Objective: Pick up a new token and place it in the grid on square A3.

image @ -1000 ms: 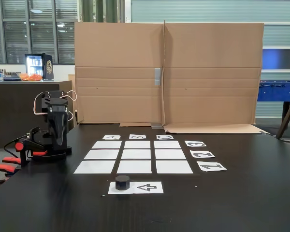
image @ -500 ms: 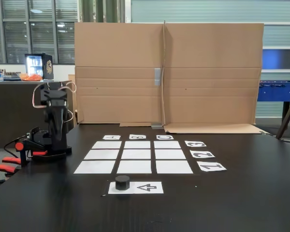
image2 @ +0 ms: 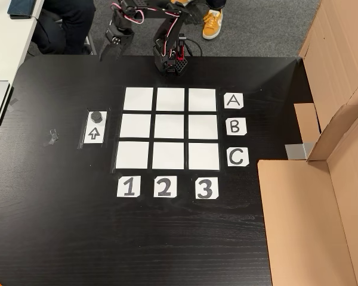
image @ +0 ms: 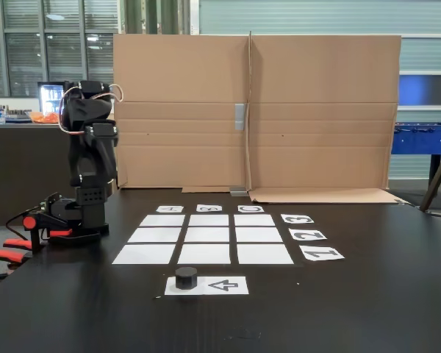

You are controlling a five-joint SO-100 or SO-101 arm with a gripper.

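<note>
Here the token [image: 186, 277] [image2: 96, 115] sits on the end of the white arrow sheet [image: 220, 285] [image2: 93, 133], beside the grid [image: 204, 237] [image2: 168, 127] on the black table [image: 367, 294] [image2: 53, 226]. Square A3 [image2: 203, 99] [image: 162, 220], the corner cell by the A card [image2: 232, 100] and in line with the 3 card [image2: 205, 188], lies bare. In the other view the arm's gripper [image2: 110, 49] hangs beyond the table's far edge, its fingers [image2: 116, 50] spread apart and holding nothing. A cardboard screen [image: 257, 110] stands behind the grid.
</note>
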